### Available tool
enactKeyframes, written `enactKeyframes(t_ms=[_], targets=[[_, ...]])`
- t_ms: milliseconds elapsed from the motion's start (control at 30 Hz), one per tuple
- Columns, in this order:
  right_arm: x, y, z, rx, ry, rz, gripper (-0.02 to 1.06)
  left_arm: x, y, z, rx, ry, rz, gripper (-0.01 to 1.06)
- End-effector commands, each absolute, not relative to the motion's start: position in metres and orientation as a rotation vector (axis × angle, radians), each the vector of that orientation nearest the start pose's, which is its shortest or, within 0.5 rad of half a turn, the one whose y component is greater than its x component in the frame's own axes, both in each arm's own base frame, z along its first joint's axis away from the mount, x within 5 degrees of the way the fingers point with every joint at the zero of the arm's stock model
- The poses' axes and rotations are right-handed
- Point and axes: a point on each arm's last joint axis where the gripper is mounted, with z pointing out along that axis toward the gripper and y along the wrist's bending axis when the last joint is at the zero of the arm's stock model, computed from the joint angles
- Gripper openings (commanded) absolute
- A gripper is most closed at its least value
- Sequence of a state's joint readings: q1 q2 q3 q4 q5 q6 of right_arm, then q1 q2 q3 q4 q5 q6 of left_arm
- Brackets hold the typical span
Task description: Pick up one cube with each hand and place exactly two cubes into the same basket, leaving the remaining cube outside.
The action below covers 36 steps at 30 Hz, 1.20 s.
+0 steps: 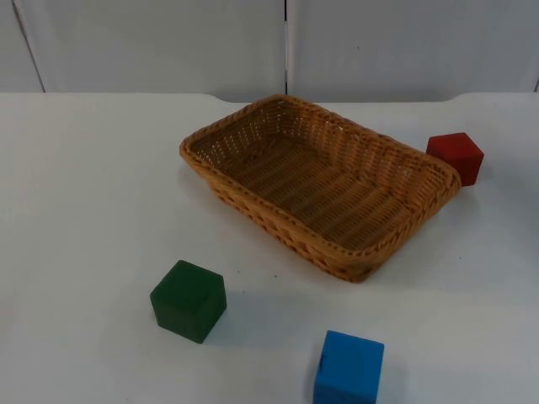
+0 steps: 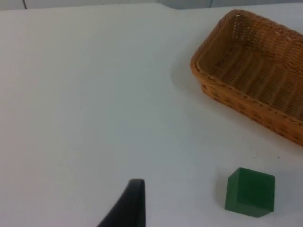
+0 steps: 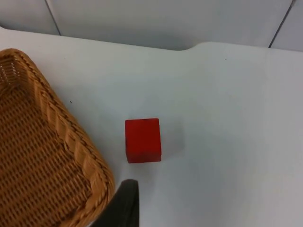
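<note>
while the blue cube (image 1: 349, 368) is cut off, the basket (image 1: 210, 151) sits whole.

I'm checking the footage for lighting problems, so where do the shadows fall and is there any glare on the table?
Top view: soft, even light; faint shadows lie to the right of the green cube and blue cube; no glare on the table. Left wrist view: a pale shadow lies left of the basket. Right wrist view: a soft shadow lies right of the red cube.

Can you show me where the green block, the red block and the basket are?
green block (image 1: 188, 300), top view, on its front face.
red block (image 3: 142, 140), right wrist view, on the middle of its top face.
basket (image 1: 253, 208), top view, on its woven front rim.
</note>
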<state>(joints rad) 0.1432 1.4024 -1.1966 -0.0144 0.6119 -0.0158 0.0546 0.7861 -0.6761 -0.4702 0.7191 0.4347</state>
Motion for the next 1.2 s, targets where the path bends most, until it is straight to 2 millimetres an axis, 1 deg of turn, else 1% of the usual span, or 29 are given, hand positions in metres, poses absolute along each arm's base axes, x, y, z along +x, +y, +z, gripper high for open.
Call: enactKeyframes(t_ms=[0,100,133,300,333,467,500,667,700,833,867,1033,1067,1100,1167], targets=[[0.316,0.043,0.34,-0.191,2.293,0.043,1.05,0.159,-0.022,0.313,0.202,2.241,-0.328,1.03],[0.33,0.046,0.335,-0.212,2.307,0.04,1.05,0.176,-0.024,0.307,0.239,2.285,-0.366,1.02],[0.33,0.046,0.335,-0.212,2.307,0.04,1.05,0.176,-0.024,0.307,0.239,2.285,-0.366,1.02],[0.354,0.062,0.32,-0.263,2.351,0.103,1.05,0.197,-0.024,0.291,0.261,2.37,-0.388,1.02],[0.354,0.062,0.32,-0.263,2.351,0.103,1.05,0.197,-0.024,0.291,0.261,2.37,-0.388,1.02],[0.375,0.071,0.305,-0.282,2.42,0.13,1.05,0.208,-0.035,0.28,0.322,2.401,-0.406,1.02],[0.375,0.071,0.305,-0.282,2.42,0.13,1.05,0.208,-0.035,0.28,0.322,2.401,-0.406,1.02],[0.404,0.077,0.284,-0.306,2.492,0.138,1.05,0.219,-0.056,0.265,0.437,2.426,-0.409,1.02],[0.404,0.077,0.284,-0.306,2.492,0.138,1.05,0.219,-0.056,0.265,0.437,2.426,-0.409,1.02],[0.424,0.081,0.267,-0.31,2.537,0.144,1.05,0.228,-0.066,0.248,0.477,2.476,-0.418,1.02],[0.424,0.081,0.267,-0.31,2.537,0.144,1.05,0.228,-0.066,0.248,0.477,2.476,-0.418,1.02],[0.442,0.085,0.242,-0.343,2.591,0.139,1.05,0.238,-0.079,0.227,0.521,2.535,-0.428,1.02],[0.443,0.085,0.236,-0.344,2.603,0.139,1.05,0.239,-0.082,0.224,0.533,2.538,-0.427,1.02],[0.443,0.085,0.236,-0.344,2.603,0.139,1.05,0.239,-0.082,0.224,0.533,2.538,-0.427,1.02],[0.447,0.086,0.227,-0.345,2.62,0.138,1.05,0.243,-0.088,0.216,0.548,2.549,-0.422,1.02]])
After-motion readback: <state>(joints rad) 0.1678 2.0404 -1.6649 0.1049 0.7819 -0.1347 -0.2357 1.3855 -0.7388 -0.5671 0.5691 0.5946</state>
